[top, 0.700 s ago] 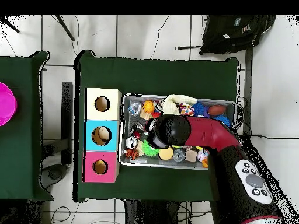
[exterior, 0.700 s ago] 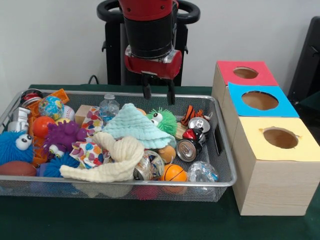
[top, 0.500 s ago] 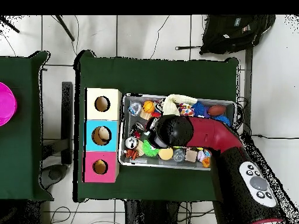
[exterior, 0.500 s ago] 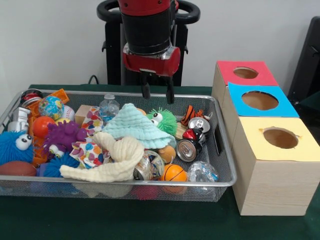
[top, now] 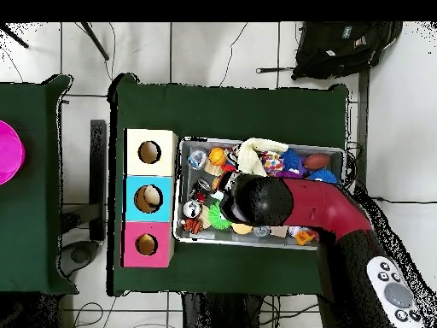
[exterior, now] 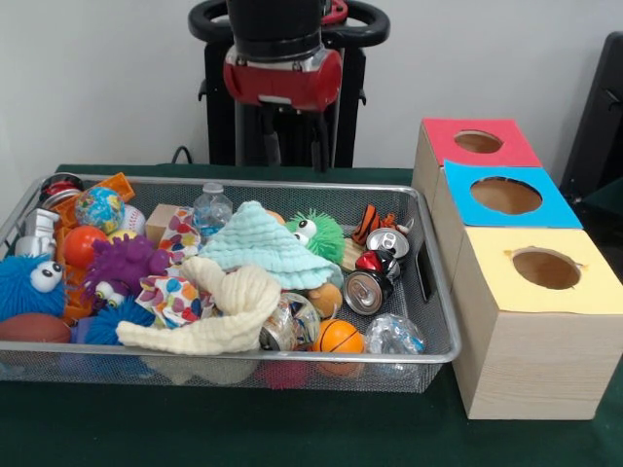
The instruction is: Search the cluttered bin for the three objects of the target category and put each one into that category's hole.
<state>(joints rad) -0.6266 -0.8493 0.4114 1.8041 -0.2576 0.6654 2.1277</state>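
The gripper (exterior: 291,146) is being held up above the bin's (exterior: 440,321) far rim, fingers spread apart, nothing being carried. The striped plush (exterior: 371,221) is lying in the bin's far right corner, just beside the green googly ball (exterior: 317,233) and the cans (exterior: 375,270). The red-topped hole (exterior: 478,142) is sitting empty-looking, well apart.

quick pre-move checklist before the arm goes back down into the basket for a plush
1. Gripper empty, fingers apart: ok.
2. Gripper clear above the silver wire-mesh basket: ok.
3. Orange-and-black striped plush exposed at the basket's far side: ok.
4. Round hole in the red box top unblocked: ok.
5. Yellow chick plush located: cannot tell, not seen under the clutter.
6. Gripper lined up over the striped plush: not ok, it hangs off to one side.
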